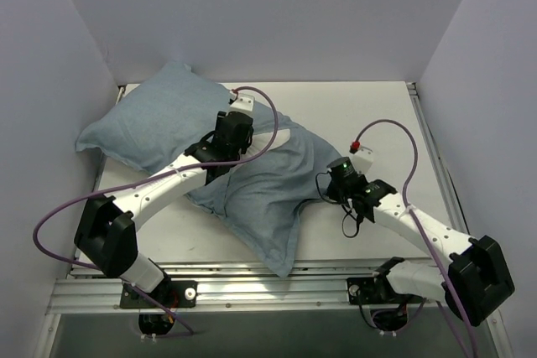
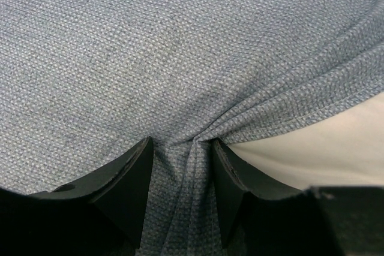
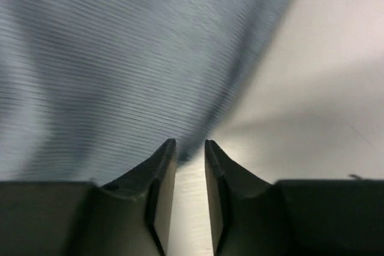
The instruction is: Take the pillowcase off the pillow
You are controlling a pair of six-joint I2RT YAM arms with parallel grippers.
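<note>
The light denim-blue pillowcase (image 1: 159, 123) lies stuffed across the table from the back left towards the middle. A white strip of the pillow (image 1: 281, 136) shows at its opening. My left gripper (image 1: 225, 150) pinches the cloth on top of it. In the left wrist view the left gripper (image 2: 182, 142) is shut on a bunched fold of the pillowcase (image 2: 180, 58), beside its stitched hem. My right gripper (image 1: 329, 180) hangs at the case's right edge. In the blurred right wrist view the right gripper (image 3: 189, 143) stands narrowly open with only bare table between the jaws, and the pillowcase (image 3: 120, 58) is just ahead.
The white table (image 1: 377, 115) has white walls on three sides. A metal rail (image 1: 252, 287) runs along the near edge between the arm bases. Purple cables loop over both arms.
</note>
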